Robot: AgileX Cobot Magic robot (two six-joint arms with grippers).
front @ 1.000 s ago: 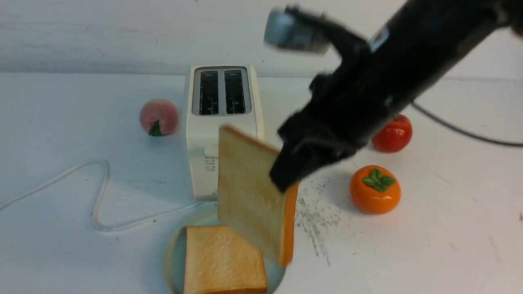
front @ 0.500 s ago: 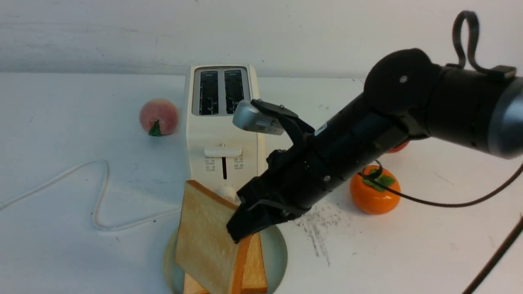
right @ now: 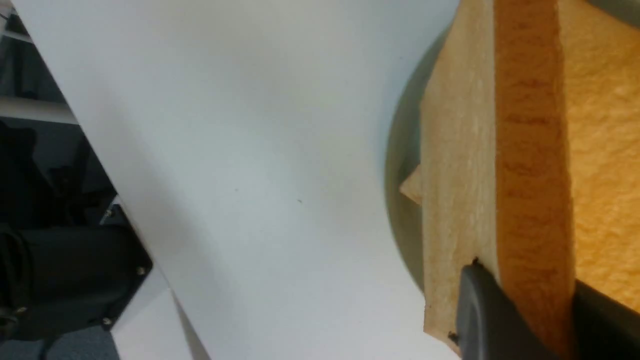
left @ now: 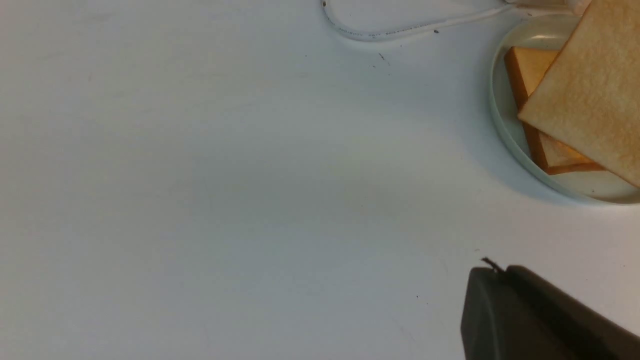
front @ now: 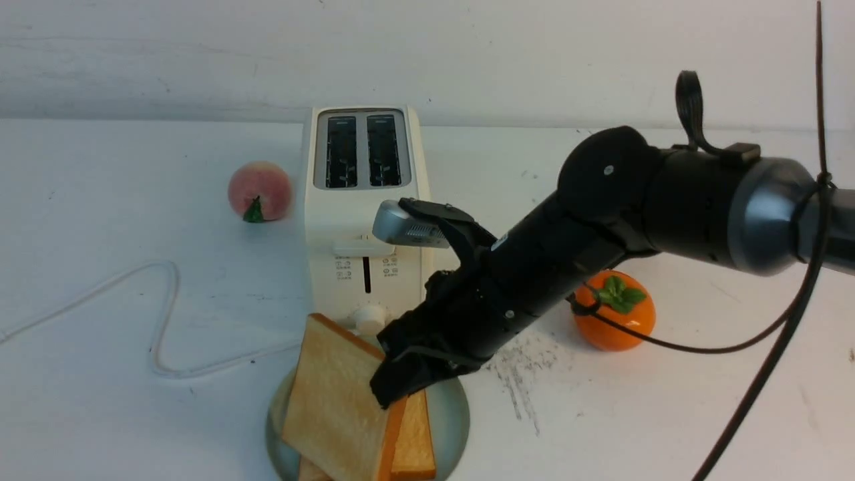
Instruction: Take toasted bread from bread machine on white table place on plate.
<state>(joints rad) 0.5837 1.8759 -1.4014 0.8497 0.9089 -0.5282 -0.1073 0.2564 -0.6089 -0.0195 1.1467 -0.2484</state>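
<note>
Pinches tilted toast [front: 330, 394] by its crust in closed right fingers [front: 401, 382] over the plate [front: 451, 407] at the table's [front: 668, 401] front edge, seemingly to lay it on the slice [front: 414, 444] lying there; left fingers [left: 525, 315] are closed and empty.

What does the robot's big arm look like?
The right arm is a thick, round black tube with a shiny grey band, a round joint, thin black cables looping off it, a small silver camera box and a tiny white sticker.

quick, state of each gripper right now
Left gripper: closed and empty.
Right gripper: closed on the upper toasted bread slice over the plate.
</note>
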